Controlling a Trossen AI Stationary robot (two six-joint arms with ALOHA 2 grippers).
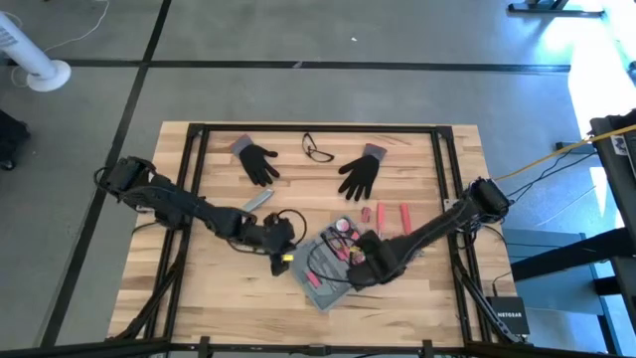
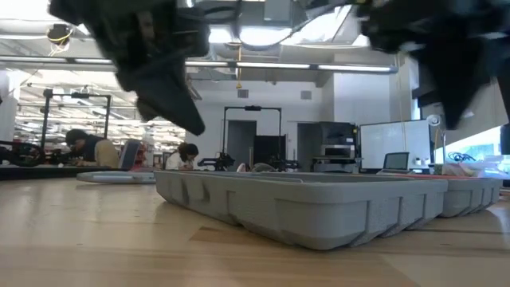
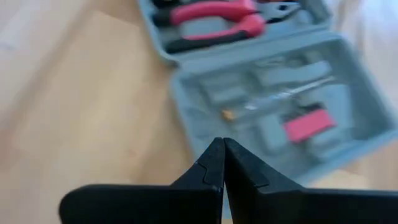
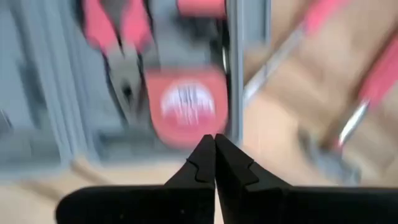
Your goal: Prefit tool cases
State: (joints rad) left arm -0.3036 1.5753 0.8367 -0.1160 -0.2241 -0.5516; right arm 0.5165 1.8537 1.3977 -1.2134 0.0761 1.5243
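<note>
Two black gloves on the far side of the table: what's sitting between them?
Between the left glove and the right glove lies a pair of glasses, on bare wood; the high view shows it.

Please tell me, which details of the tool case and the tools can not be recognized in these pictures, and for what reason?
- Tool case, high view: the right claw and its arm cover part of it; the contents are too small to name.
- Low view: only the case wall shows; the inside is hidden by it.
- Right wrist view: the round red item carries a label too blurred to read.
- Left wrist view: the left claw hides the case's near edge.
</note>
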